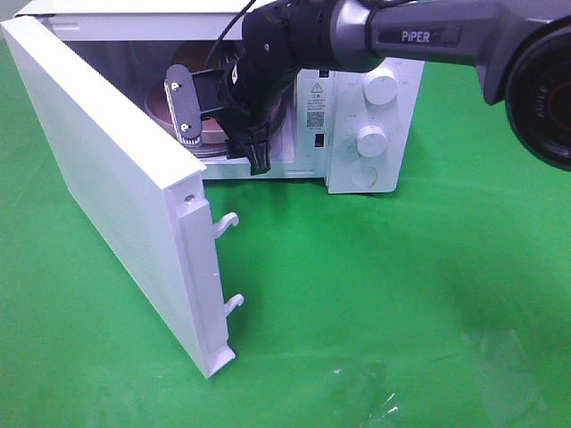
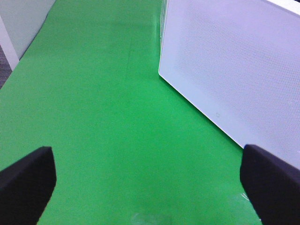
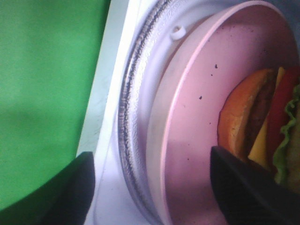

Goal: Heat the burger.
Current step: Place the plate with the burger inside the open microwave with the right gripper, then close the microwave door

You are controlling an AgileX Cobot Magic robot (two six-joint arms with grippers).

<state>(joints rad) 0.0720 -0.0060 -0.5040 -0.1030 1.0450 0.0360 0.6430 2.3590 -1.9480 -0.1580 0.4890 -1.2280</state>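
Seeing green cloth (image 1: pixel 401 294) over the whole tabletop. A white microwave (image 1: pixel 357 107) stands at the back with two round knobs (image 1: pixel 381 89) on its panel, and its door (image 1: pixel 116 178) is swung wide toward me, latch hooks (image 1: pixel 230 218) showing on the free edge. On my left wrist view a white panel (image 2: pixel 23 23) borders the cloth on one side; little else of the room shows. The right gripper (image 3: pixel 150 159) is inside the microwave mouth with its jaws spread wide and gripping nothing that I can see. One finger (image 3: pixel 70 192) hangs over the white sill outside the glass turntable (image 3: pixel 136 117). The other finger (image 3: pixel 243 192) is over the pink plate (image 3: pixel 197 140), just in front of the burger (image 3: pixel 255 122); I can't tell if it touches. The plate rim runs between the two fingers. The burger sits on the pink plate on the turntable, inside the microwave, with bun, patty, cheese, tomato and lettuce edges showing. The right arm (image 1: pixel 419 40) comes in from upper right, reaching level across the control panel with the wrist bent down into the cavity. The left gripper (image 2: pixel 147 154) is fully spread and holds nothing. It hangs low over bare cloth, pointed along the table, with the door's dotted outer face beside it and not touching.
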